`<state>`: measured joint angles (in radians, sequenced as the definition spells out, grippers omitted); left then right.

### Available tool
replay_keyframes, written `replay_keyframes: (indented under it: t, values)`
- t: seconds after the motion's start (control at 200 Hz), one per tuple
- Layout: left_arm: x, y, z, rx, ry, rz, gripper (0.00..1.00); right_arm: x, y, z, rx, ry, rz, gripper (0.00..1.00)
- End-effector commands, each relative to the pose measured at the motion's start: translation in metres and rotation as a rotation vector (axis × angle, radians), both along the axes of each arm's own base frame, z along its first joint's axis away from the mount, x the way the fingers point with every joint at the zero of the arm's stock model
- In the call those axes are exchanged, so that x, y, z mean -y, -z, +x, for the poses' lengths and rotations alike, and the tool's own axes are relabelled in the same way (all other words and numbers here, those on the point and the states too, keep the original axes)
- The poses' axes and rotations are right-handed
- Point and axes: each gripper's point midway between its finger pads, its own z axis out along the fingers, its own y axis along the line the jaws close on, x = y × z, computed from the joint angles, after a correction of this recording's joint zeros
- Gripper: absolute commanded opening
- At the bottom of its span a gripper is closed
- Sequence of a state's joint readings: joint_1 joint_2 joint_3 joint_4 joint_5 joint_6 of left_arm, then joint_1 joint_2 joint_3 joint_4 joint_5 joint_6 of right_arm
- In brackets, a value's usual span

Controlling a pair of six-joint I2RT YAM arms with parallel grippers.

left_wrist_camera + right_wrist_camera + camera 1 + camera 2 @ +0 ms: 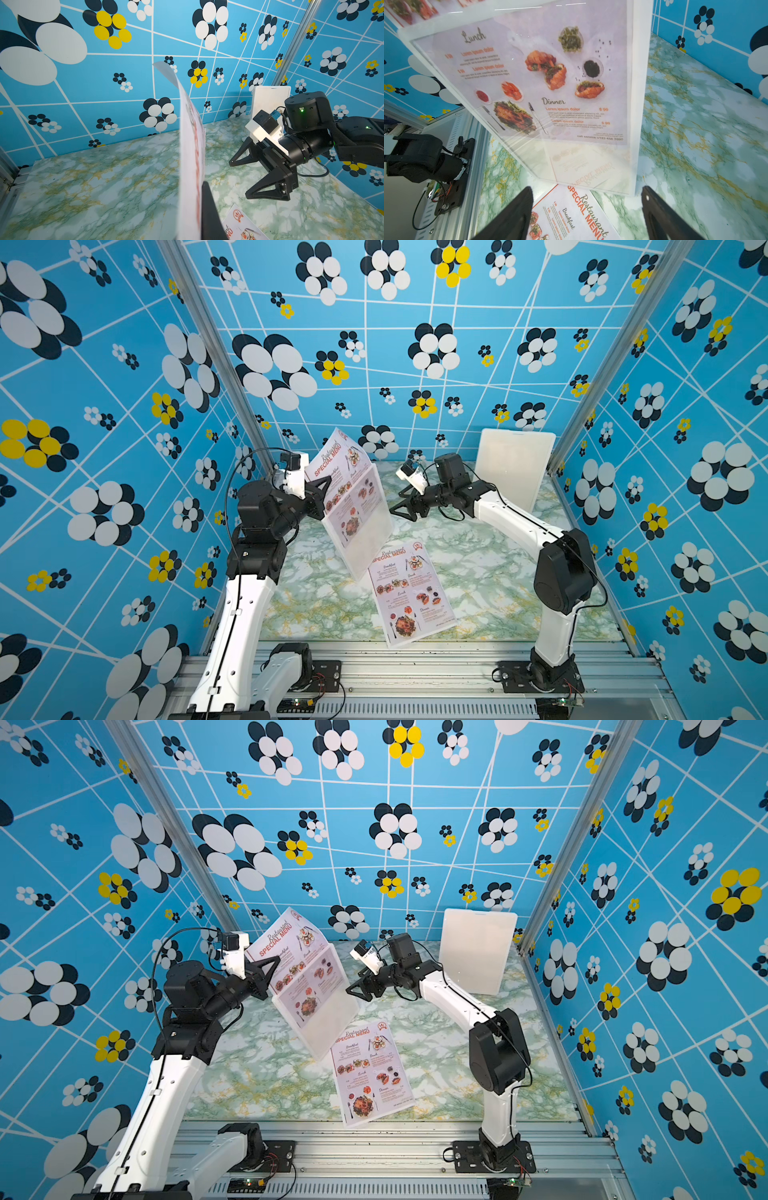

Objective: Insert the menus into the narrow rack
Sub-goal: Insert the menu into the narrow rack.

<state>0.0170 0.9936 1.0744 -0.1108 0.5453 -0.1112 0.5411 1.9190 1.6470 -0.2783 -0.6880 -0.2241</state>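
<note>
One of the menus (336, 456) (286, 936) stands partly inside the narrow rack (365, 539) (328, 1023), a clear sleeve tilted above the marble table. Its red heading sticks out of the top. My left gripper (326, 489) (272, 971) is shut on this menu's side edge by the rack's top. The left wrist view shows the sheet edge-on (190, 145) against one black finger (209, 212). A second menu (409, 593) (370, 1073) (571, 214) lies flat in front of the rack. My right gripper (401, 504) (357, 988) (586, 188) hovers open just right of the rack (591, 162), touching nothing.
A white board (513, 464) (476, 948) leans on the back wall at the right corner. Blue patterned walls close in three sides. The metal rail with the arm bases (415, 672) runs along the front edge.
</note>
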Motion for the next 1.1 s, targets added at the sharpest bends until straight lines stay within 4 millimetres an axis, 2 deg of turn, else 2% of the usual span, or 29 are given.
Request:
replay_keyframes:
  t: [0.0, 0.415, 0.68, 0.76, 0.824, 0.904, 1.094]
  values:
    - [0.005, 0.006, -0.005, -0.005, 0.023, 0.013, 0.0, -0.001, -0.015, -0.004, 0.039, -0.004, 0.015, 0.84]
    - [0.008, 0.021, -0.009, -0.017, 0.02, 0.001, 0.0, -0.002, -0.014, -0.007, 0.034, -0.009, 0.013, 0.84]
    - [0.016, 0.039, -0.012, -0.046, 0.02, 0.002, 0.0, -0.002, -0.013, -0.009, 0.034, -0.012, 0.016, 0.84]
    - [0.016, 0.035, -0.011, -0.04, 0.014, 0.017, 0.13, -0.002, -0.014, -0.009, 0.035, -0.013, 0.018, 0.84]
    - [0.014, 0.025, -0.011, -0.02, 0.001, 0.028, 0.31, -0.002, -0.016, -0.009, 0.04, -0.011, 0.017, 0.84]
    - [0.012, 0.012, -0.01, 0.007, -0.009, 0.054, 0.42, -0.001, -0.017, -0.009, 0.044, -0.009, 0.016, 0.84]
    - [0.009, 0.0, -0.006, 0.029, -0.025, 0.102, 0.42, 0.0, -0.02, -0.011, 0.049, -0.008, 0.017, 0.84]
